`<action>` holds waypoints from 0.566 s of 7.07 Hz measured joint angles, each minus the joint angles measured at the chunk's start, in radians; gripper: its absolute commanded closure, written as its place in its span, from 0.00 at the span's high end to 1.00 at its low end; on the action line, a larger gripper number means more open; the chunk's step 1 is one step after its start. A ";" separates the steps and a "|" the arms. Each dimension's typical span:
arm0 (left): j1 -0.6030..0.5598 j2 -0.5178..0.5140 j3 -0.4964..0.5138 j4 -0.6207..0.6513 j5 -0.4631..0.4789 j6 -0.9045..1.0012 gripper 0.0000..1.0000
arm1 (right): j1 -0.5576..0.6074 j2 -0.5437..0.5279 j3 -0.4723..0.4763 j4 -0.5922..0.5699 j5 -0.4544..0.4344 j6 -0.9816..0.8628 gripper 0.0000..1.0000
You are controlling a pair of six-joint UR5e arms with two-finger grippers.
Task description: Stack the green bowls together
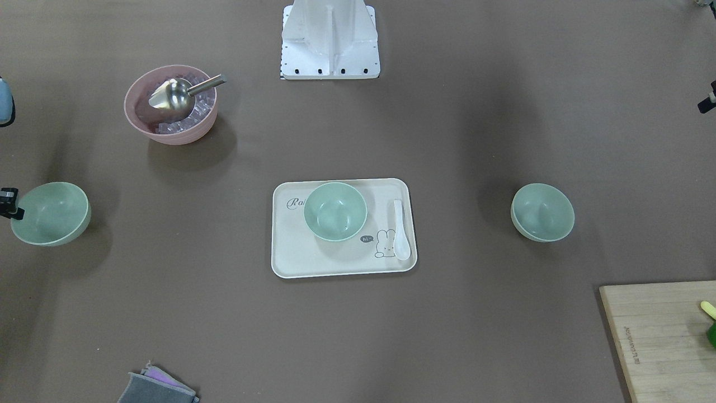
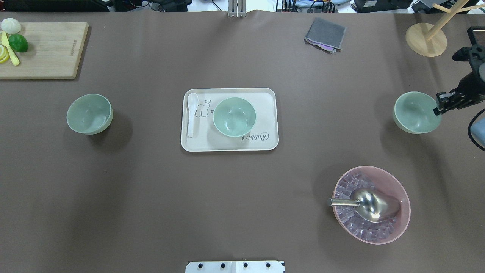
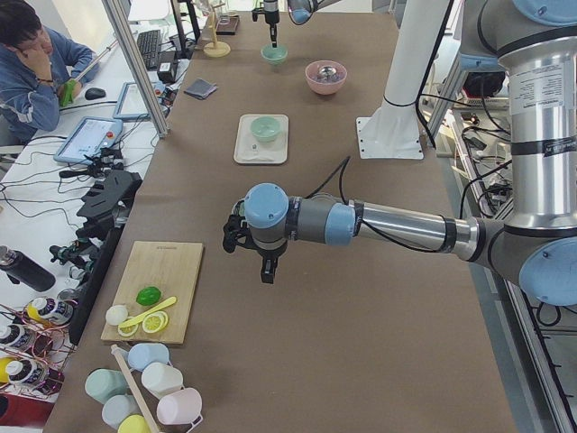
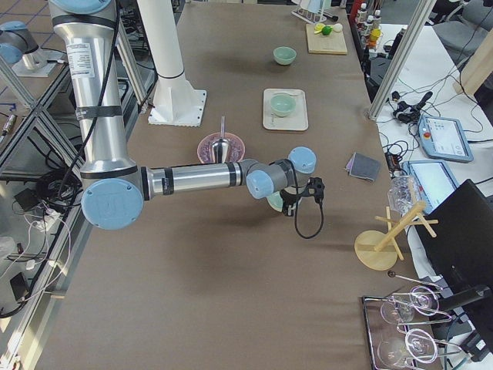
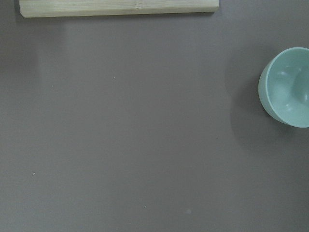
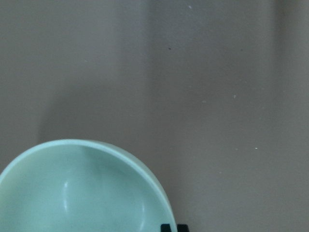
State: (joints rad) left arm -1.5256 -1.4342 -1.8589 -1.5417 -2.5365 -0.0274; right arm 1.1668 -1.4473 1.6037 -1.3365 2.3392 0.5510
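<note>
Three pale green bowls stand in a row across the table. The left bowl stands alone and also shows at the right edge of the left wrist view. The middle bowl sits on a cream tray. The right bowl has my right gripper closed on its outer rim, with the fingertips at the rim. My left gripper hangs above the table near the cutting board. It shows only in the exterior left view, and it is open and empty.
A pink bowl with ice and a metal scoop is near the robot's right. A white spoon lies on the tray. A cutting board with fruit, a grey cloth and a wooden stand line the far edge.
</note>
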 measured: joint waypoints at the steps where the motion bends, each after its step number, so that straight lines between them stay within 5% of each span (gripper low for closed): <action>1: 0.023 -0.031 0.011 0.000 0.002 -0.037 0.98 | -0.028 0.050 0.077 -0.064 0.007 0.109 0.00; 4: 0.191 -0.156 0.081 -0.104 0.065 -0.252 0.97 | -0.176 0.301 0.177 -0.212 0.008 0.521 0.00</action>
State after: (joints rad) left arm -1.3350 -1.5907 -1.7774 -1.6457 -2.4711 -0.2789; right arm 0.9903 -1.1459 1.7802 -1.5489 2.3475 1.0719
